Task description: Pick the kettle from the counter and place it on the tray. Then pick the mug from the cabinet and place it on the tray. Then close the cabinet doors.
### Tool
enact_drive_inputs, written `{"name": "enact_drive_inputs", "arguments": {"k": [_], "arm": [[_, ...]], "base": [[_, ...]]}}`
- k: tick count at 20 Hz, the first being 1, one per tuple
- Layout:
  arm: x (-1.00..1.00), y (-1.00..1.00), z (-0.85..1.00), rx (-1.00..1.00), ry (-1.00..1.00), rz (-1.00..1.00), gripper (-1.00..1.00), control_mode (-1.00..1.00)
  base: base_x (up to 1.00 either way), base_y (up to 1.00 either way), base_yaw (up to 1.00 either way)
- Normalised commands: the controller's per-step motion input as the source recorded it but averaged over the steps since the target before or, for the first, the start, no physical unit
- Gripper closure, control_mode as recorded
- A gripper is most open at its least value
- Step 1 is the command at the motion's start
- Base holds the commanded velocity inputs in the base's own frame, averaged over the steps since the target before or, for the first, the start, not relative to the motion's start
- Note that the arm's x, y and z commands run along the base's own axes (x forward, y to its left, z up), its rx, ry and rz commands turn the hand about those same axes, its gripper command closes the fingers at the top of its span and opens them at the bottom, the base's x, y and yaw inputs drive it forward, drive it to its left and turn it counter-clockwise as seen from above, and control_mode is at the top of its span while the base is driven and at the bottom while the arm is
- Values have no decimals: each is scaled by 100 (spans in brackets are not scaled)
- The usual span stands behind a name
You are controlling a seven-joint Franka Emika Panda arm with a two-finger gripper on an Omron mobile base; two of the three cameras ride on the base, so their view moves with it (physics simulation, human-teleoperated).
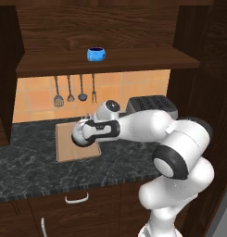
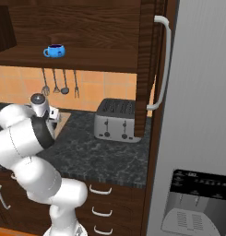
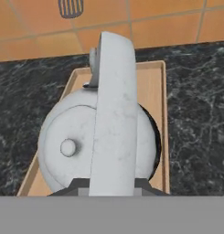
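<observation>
Silver-grey kettle (image 3: pixel 81 146) sits directly under the claw (image 3: pixel 112 185), which is clamped on its arched handle (image 3: pixel 114 114); beneath it lies the light-wood tray (image 3: pixel 152 91) on the dark marbled table (image 3: pixel 195 119); beyond, orange tiles with hanging utensils (image 1: pixel 68 90); higher, the blue mug (image 1: pixel 96 54) on the cabinet shelf (image 1: pixel 133 60).

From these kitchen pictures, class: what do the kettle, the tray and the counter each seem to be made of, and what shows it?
Kettle: probably brushed metal; pale silver-grey with dull mottling.
Tray: light wood, matte; tan with faint grain and a raised rim.
Counter: likely polished stone; black with white marbled veins.
</observation>
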Motion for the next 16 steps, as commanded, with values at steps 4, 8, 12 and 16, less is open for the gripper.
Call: {"name": "enact_drive_inputs", "arguments": {"k": [4, 8, 12, 16], "arm": [[55, 24, 0, 0, 2, 0, 100, -100], [54, 20, 0, 0, 0, 0, 100, -100], [44, 19, -3, 0, 2, 0, 100, -100], [34, 17, -9, 0, 3, -1, 100, -100]], "base": [[0, 0, 0], [0, 0, 0], [0, 0, 0], [0, 0, 0]]}}
